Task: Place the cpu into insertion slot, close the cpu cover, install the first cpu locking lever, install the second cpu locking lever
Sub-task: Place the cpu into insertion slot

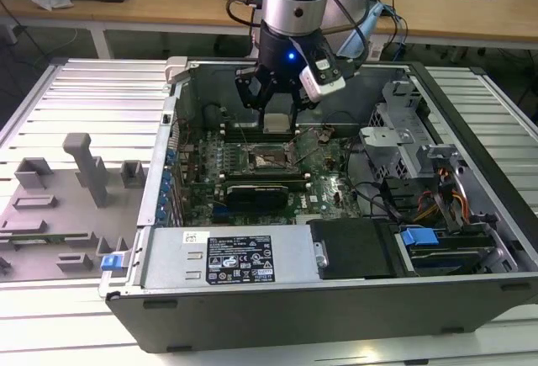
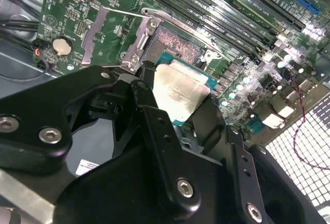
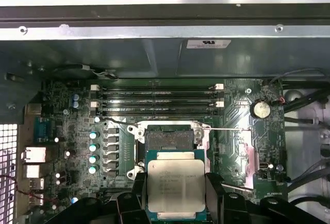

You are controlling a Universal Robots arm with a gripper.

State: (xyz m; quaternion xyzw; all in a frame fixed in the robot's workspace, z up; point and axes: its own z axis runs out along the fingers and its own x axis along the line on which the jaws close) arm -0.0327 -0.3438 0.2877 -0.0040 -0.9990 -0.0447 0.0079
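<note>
Two black fingers (image 3: 214,195) of the gripper (image 3: 176,195) are clamped against opposite edges of the cpu (image 3: 176,183), which is held flat with its silvery face up. In the first wrist view the chip overlaps one edge of the insertion slot (image 3: 167,140) and only the far part of the contact field is left uncovered. The chip's edge farthest from the slot is cut off by the picture's border, and the two clamped edges are hidden by the fingers.

In the second wrist view the cpu (image 2: 180,92) is seen tilted against the board, with one corner of the slot (image 2: 178,44) hidden behind it. Much of the board on the near side of the slot is blocked by the gripper's black links. The cpu cover (image 2: 93,36) is swung open and lies beside the slot, towards the coin cell (image 2: 62,45). A thin wire lever is seen beside the slot too.

In the exterior view the gripper (image 1: 276,124) hangs just above the slot (image 1: 271,160) inside the computer case (image 1: 336,315) — the chip can be made out there. Whether the chip touches the slot cannot be told.
</note>
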